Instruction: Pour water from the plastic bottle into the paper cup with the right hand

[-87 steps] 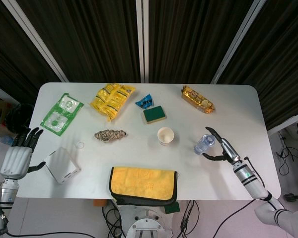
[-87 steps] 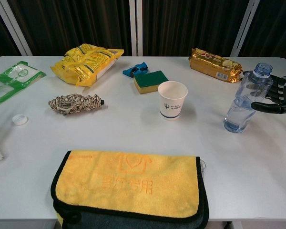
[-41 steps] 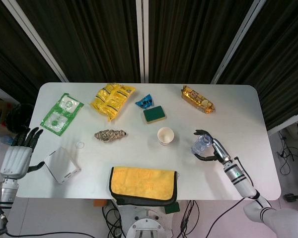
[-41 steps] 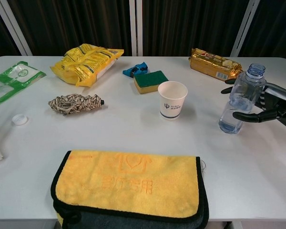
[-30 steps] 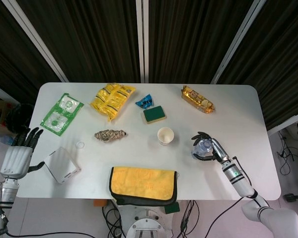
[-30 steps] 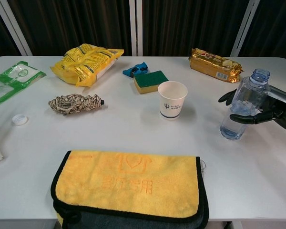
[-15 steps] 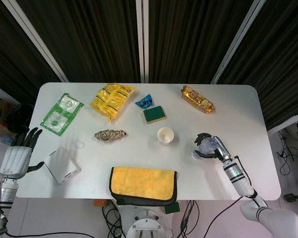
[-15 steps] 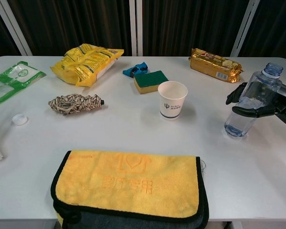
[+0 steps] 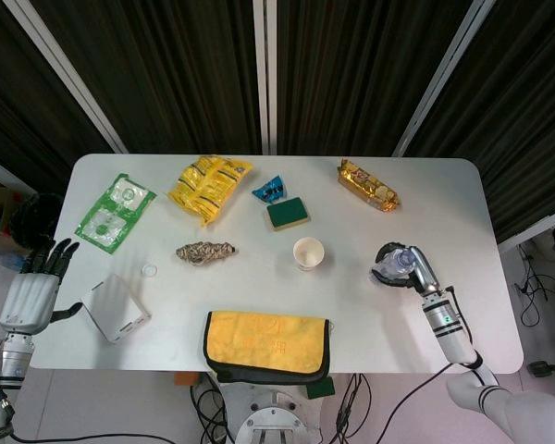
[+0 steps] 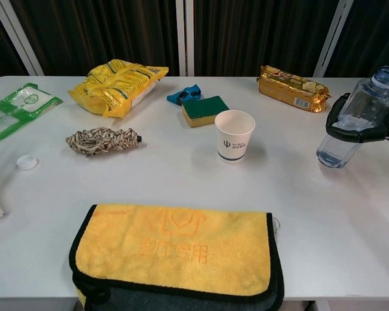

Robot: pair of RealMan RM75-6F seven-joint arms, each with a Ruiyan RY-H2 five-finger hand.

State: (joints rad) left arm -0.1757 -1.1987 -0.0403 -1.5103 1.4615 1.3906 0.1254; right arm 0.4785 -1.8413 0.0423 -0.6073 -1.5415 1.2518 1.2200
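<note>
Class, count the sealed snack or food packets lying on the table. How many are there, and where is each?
3, counting clear packets: the yellow packet at rear left, the gold packet at rear right, and the green packet at the far left edge. The small blue wrapper beside the sponge may be another.

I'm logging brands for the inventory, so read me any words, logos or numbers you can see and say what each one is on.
Paper cup: a dark logo with small text under it, too small to read.
Yellow towel: embossed emblem and characters, not legible.
Yellow snack bag, gold packet, green packet: print too blurred to read.
Plastic bottle: no label visible.
</note>
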